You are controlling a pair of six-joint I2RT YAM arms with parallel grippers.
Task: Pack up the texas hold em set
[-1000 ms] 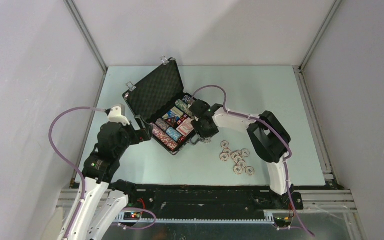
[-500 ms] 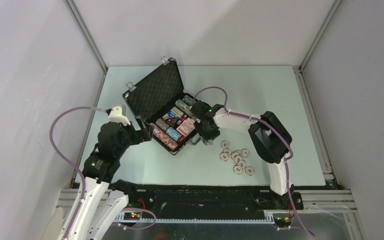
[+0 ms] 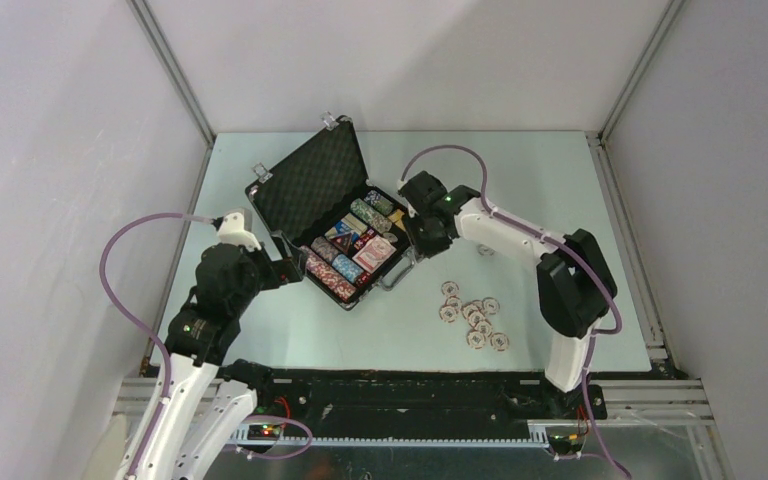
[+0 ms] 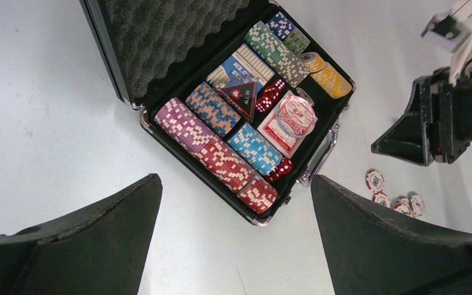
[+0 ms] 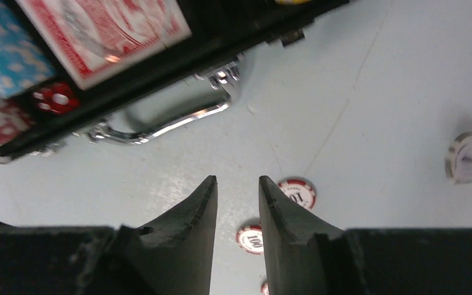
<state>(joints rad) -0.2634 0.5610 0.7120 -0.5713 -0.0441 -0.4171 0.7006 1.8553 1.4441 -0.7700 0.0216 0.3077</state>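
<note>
The black case point(image 3: 312, 178) lies open at the table's left, foam lid tilted back. Its tray point(image 4: 255, 216) holds rows of coloured chips point(image 4: 221, 161), card decks point(image 4: 290, 123) and red dice point(image 4: 271, 93). My right gripper point(image 3: 417, 252) hovers just right of the case's silver handle point(image 5: 172, 117), above the bare table. It point(image 5: 236, 179) is open by a narrow gap with nothing between the jaws. Loose red-and-white chips point(image 3: 474, 314) lie on the table to its right. My left gripper point(image 3: 286, 270) is wide open at the case's near-left corner, holding nothing point(image 4: 235, 177).
One lone chip point(image 3: 484, 249) stands apart near the right forearm, blurred in the right wrist view point(image 5: 467, 157). White walls with metal frame rails point(image 3: 175, 75) enclose the table on three sides. The arm bases sit along the black near edge point(image 3: 410, 385).
My right arm has risen beside the case, and its jaws have narrowed. The left arm and the case have not moved.
</note>
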